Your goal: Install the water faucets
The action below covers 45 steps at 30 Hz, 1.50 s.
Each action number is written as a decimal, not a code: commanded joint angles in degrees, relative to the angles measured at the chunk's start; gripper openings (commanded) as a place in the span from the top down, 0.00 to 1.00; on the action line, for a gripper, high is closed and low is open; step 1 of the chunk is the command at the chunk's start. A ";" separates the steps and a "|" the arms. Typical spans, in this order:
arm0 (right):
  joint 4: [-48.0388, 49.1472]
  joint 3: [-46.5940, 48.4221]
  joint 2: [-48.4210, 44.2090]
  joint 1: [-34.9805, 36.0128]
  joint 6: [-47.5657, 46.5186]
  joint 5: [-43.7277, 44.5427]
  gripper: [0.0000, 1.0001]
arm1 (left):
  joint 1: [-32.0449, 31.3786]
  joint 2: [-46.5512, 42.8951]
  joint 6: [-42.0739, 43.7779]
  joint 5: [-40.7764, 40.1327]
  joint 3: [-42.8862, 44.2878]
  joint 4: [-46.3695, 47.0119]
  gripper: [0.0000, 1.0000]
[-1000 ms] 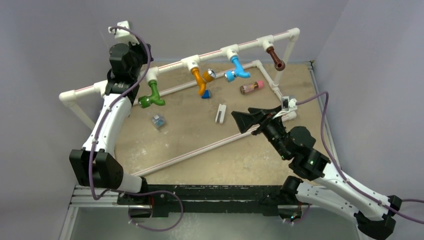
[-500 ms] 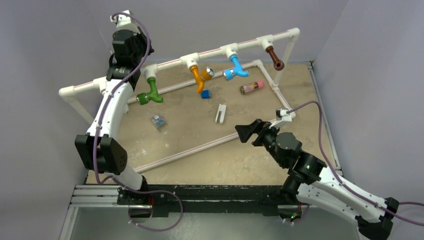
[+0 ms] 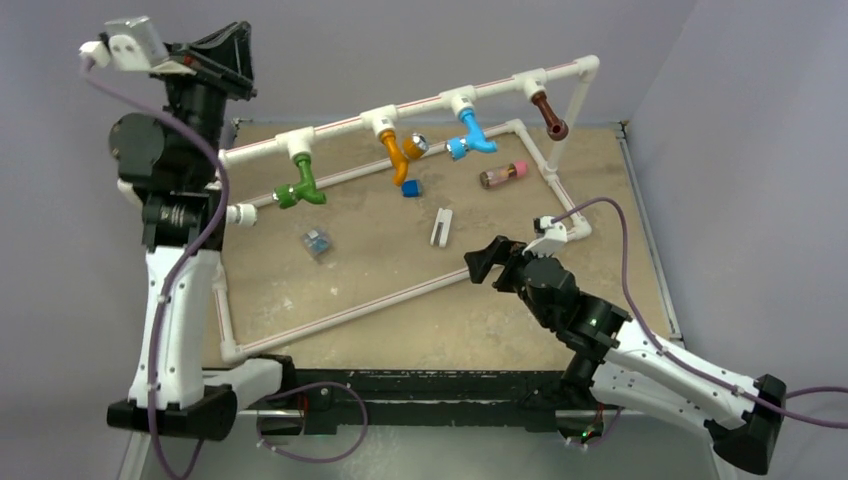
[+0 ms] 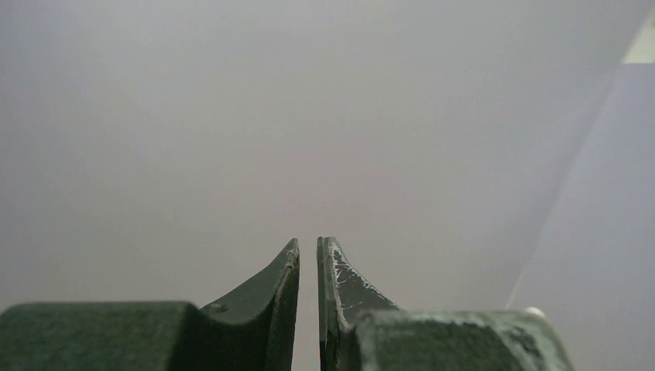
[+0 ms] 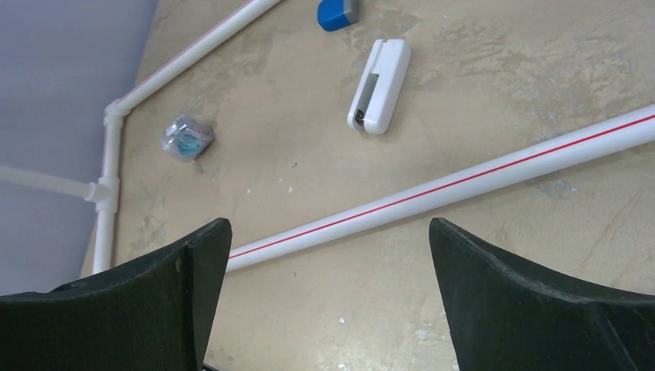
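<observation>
Four faucets hang from white tee joints on the raised pipe in the top view: green (image 3: 300,189), orange (image 3: 398,157), blue (image 3: 471,136), brown (image 3: 550,116). My left gripper (image 3: 228,45) is lifted high at the far left, well above and left of the green faucet. In the left wrist view it (image 4: 308,243) faces only the grey wall, jaws nearly touching and empty. My right gripper (image 3: 486,263) is wide open and empty, low over the table beside the front frame pipe (image 3: 400,292). In the right wrist view it (image 5: 328,255) frames that pipe (image 5: 463,182).
Loose on the table are a clear cylinder with a pink end (image 3: 503,175), a white clip (image 3: 440,227), a small blue block (image 3: 411,187) and a wrapped cube (image 3: 317,243). The clip (image 5: 378,85) and cube (image 5: 188,137) also show in the right wrist view.
My left arm has risen from behind the green faucet's tee to high at the far left. My right gripper has moved lower.
</observation>
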 commanded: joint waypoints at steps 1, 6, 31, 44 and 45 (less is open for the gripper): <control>0.32 2.72 3.14 0.01 3.27 3.95 0.01 | -0.01 -3.75 -4.67 10.37 -2.07 -5.28 0.88; -0.91 3.85 5.86 0.07 2.69 5.28 0.01 | -0.08 -10.09 -5.88 22.25 -5.55 -18.84 0.88; 3.62 3.46 12.26 0.12 5.01 0.09 0.01 | -1.95 -27.46 -14.85 81.56 -50.91 -12.54 0.83; 3.18 0.88 8.70 0.12 8.40 2.08 0.01 | -27.43 -25.55 -8.79 64.37 -49.68 -21.52 0.83; 2.60 0.79 8.23 0.12 8.63 2.14 0.02 | -28.88 -25.39 -8.99 63.40 -49.35 -21.34 0.83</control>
